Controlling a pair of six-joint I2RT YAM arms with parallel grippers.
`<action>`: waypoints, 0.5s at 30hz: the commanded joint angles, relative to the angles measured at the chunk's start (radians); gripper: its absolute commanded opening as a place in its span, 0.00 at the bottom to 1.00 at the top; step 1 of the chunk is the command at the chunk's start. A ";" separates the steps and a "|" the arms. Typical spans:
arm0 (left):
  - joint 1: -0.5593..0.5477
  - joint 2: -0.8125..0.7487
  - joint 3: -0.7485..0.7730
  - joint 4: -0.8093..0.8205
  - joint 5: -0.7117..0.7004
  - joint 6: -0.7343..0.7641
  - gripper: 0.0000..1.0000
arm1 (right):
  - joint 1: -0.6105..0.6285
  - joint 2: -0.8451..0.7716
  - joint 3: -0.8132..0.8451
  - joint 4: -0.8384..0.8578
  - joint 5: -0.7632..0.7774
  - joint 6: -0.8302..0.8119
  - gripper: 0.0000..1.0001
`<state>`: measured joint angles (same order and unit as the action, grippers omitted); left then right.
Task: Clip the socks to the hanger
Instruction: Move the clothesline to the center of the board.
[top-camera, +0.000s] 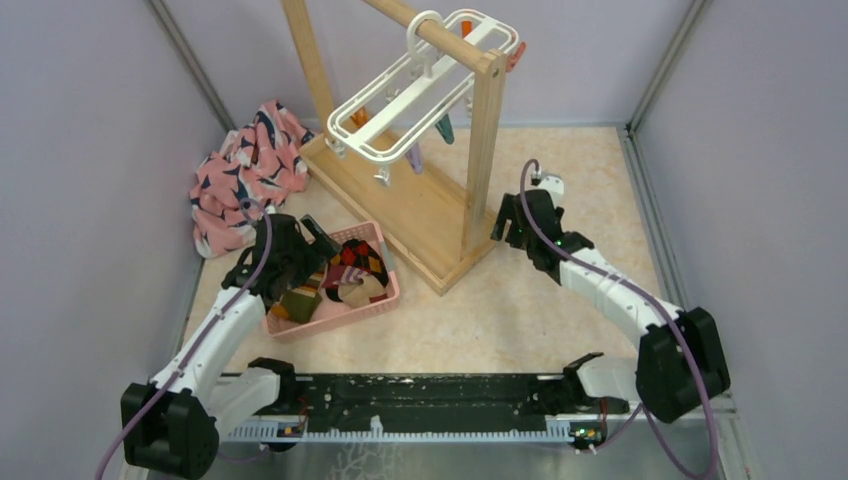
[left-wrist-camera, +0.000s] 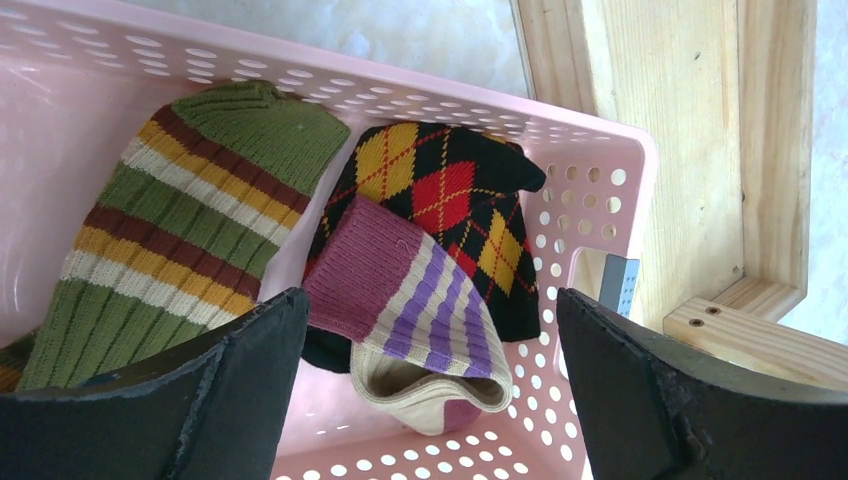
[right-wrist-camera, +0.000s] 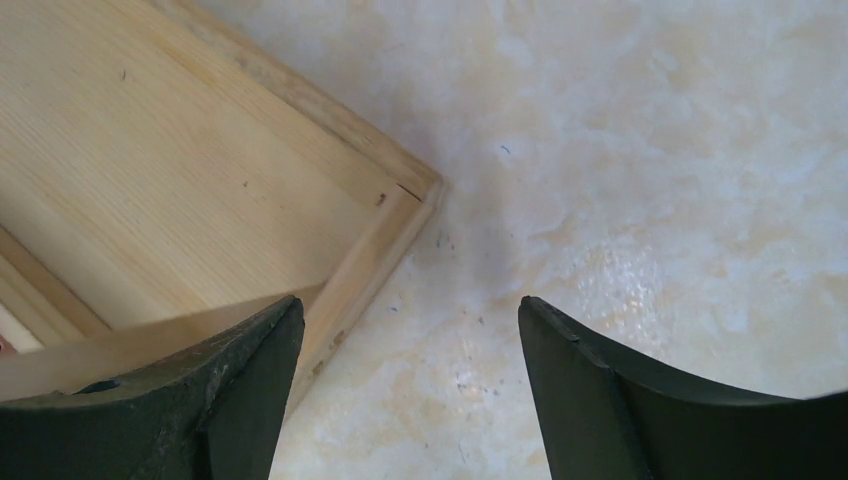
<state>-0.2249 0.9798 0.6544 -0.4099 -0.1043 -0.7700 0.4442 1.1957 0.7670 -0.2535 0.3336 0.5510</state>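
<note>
Pink perforated plastic basket (top-camera: 385, 290) at about 8 o'clock from the tall wooden rack (top-camera: 487, 150), and that is where the socks are: none is clipped yet. The left gripper (left-wrist-camera: 430, 300) hangs right over the pile, jaws spread wide. Between its fingers lies a cream sock with purple stripes and a magenta cuff (left-wrist-camera: 420, 320). That sock lies on top of the black, red and yellow argyle sock (left-wrist-camera: 450, 200), with the olive-green striped sock (left-wrist-camera: 190, 230) off at 9 o'clock.

Up at 12 o'clock on the table, the white plastic rectangular hanger (top-camera: 415, 100) hooks over the rack's top rod, its small coloured clips dangling below. The right gripper (right-wrist-camera: 408, 300) is low at 3 o'clock of the rack's base, jaws also apart and holding nothing, looking down at the base corner and the beige marbled tabletop (top-camera: 520, 320).

Now the dangers, as I judge them. The purple-striped sock overlaps the argyle one, so a deep pinch could bring both up together. The right-hand finger sits close to the basket wall (a light basket, by the look of it) and could snag it and drag it. And the hanger only hangs by its hook, so a push at a clip may swing it away.
</note>
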 joint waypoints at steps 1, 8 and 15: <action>-0.001 -0.001 -0.003 0.002 0.025 0.007 0.99 | -0.001 0.118 0.130 -0.032 -0.024 -0.049 0.78; -0.002 -0.021 -0.013 0.000 0.021 0.010 0.99 | -0.002 0.321 0.272 -0.013 -0.051 -0.040 0.70; -0.002 -0.040 -0.022 -0.010 0.017 0.011 0.99 | -0.002 0.476 0.307 -0.048 -0.066 -0.001 0.64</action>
<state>-0.2249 0.9634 0.6487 -0.4122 -0.0990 -0.7689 0.4332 1.6291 1.0355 -0.3222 0.3019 0.5171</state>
